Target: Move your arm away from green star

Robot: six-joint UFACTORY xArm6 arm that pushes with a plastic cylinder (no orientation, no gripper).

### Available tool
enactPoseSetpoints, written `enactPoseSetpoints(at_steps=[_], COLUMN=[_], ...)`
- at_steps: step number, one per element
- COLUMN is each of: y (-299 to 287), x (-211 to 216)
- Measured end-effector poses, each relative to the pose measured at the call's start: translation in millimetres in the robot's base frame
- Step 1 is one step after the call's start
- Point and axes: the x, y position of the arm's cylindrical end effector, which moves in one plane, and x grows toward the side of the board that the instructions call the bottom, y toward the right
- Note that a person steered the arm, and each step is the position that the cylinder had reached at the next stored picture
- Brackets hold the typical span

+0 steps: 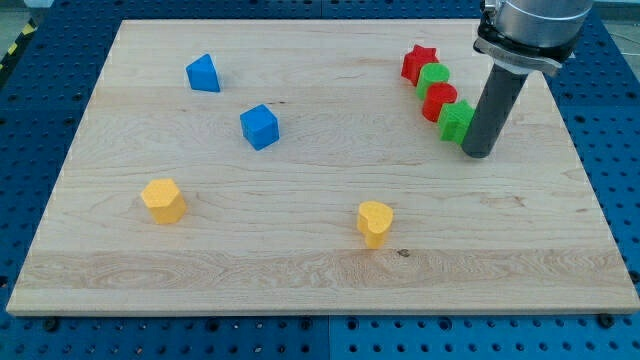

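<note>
Where four blocks line up at the view's upper right, my tip (477,153) touches the green star (457,121); no claw fitted, so its state cannot be told.

Green star (457,121), flat on board, view's upper right

1. Arm enters from the view's top right corner; only its grey metallic end section shows.
2. Dark rod hangs straight down from it, upright, no visible tilt.
3. My tip (477,153) rests at the board surface, on the view's right side.
</note>
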Motion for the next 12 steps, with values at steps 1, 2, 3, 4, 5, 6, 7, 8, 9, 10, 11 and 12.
enactPoseSetpoints(at_steps=[1,2,3,4,5,6,7,8,9,10,11,12], y=[0.5,22.9,29.5,29.3,24.8,24.2,24.2,15.1,-18.0,-33.3,-35.6,-44.4], x=[-0.5,16.0,26.2,35.8,66.7,70.8,70.8,73.1,79.2,78.1,68.8,58.5])
